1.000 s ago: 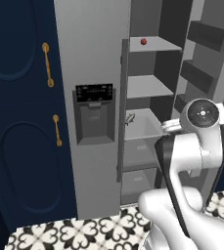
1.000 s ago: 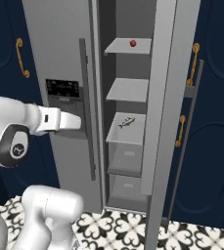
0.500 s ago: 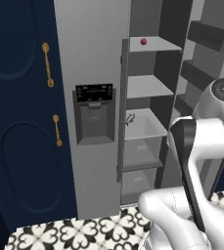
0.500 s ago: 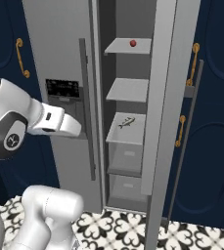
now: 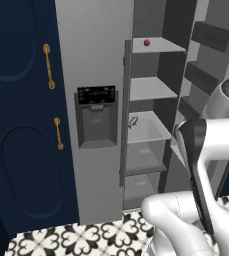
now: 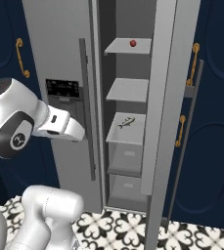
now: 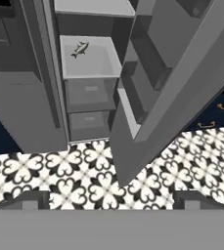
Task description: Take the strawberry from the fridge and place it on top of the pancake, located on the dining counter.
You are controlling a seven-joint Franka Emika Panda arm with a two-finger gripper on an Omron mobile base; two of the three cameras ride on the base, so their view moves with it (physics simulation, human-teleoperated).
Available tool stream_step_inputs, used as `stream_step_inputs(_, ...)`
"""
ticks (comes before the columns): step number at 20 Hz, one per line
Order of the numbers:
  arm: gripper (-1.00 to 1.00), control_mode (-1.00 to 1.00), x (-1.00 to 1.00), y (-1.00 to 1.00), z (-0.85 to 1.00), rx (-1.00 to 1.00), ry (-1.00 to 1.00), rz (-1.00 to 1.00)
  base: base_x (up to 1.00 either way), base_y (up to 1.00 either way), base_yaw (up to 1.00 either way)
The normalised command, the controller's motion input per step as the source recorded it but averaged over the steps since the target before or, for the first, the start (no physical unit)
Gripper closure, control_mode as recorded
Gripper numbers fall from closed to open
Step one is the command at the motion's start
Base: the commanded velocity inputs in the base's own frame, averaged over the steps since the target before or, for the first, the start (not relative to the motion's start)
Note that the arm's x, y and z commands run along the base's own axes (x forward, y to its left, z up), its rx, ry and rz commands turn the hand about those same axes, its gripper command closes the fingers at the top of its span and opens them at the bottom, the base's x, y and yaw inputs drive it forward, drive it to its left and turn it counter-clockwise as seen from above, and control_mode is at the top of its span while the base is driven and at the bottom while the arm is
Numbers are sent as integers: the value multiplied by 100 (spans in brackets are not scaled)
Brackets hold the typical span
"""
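Note:
The grey fridge (image 5: 93, 55) stands with its right door (image 6: 168, 97) swung open and its left door with the dark dispenser panel (image 6: 62, 88) closed. The small red strawberry (image 5: 146, 42) lies on the top shelf (image 6: 132, 43), well above my arm. My gripper (image 7: 112, 200) points down at the tiled floor in front of the fridge (image 7: 15, 97); its fingertips (image 7: 35, 199) stand wide apart with nothing between them. The pancake and the dining counter are out of view.
A small fish (image 6: 126, 121) lies on the third shelf (image 7: 79, 49). Two drawers (image 7: 88, 93) sit below it. The open door's bins (image 5: 206, 35) jut out on the right. Navy cabinets with gold handles (image 5: 48, 65) flank the fridge.
My arm has swung: its upper links moved right and up in the left base view and up in the right base view. The fridge and strawberry are unmoved. The jaws stayed open.

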Motion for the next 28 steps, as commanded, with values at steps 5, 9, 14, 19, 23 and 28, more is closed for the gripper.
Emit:
stream_step_inputs(5,-100,100,6,0,-6,0,0,-5,29,0,-15)
stream_step_inputs(9,-100,100,0,0,0,0,0,0,73,9,-19)
stream_step_inputs(14,-100,100,0,0,0,0,0,0,89,12,-2)
stream_step_inputs(19,-100,100,0,0,0,0,0,0,48,0,-4)
stream_step_inputs(23,-100,100,0,0,0,0,0,0,15,0,-11)
stream_step_inputs(28,-100,100,0,0,0,0,0,0,30,0,-13)
